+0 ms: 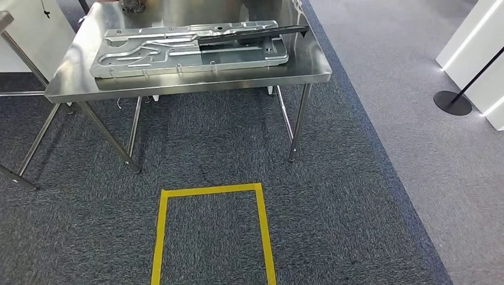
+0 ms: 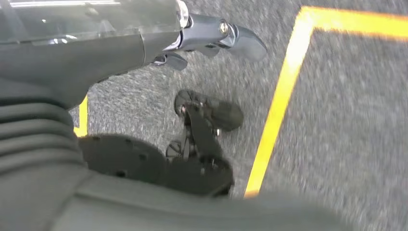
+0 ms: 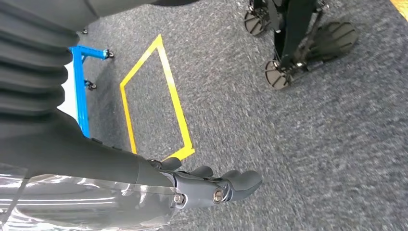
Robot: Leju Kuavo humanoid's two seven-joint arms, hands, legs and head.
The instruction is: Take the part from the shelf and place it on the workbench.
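A steel workbench [image 1: 178, 83] stands ahead in the head view. On it lies a large stamped silver metal panel [image 1: 190, 50]. A long dark narrow part [image 1: 255, 34] rests across the panel's far right side. Both arms hang down beside my body. My left hand [image 2: 211, 38] is over the grey carpet with its fingers loosely extended and nothing in it. Seen from its own wrist, my right hand [image 3: 216, 187] also hangs above the carpet, fingers stretched out and holding nothing.
A yellow taped rectangle [image 1: 261, 231] marks the carpet in front of the workbench. A black stanchion base [image 1: 453, 102] and white panels [image 1: 475, 53] stand at the right. Another table [image 1: 24, 59] is at the left. A blue frame on casters [image 3: 79, 91] stands behind.
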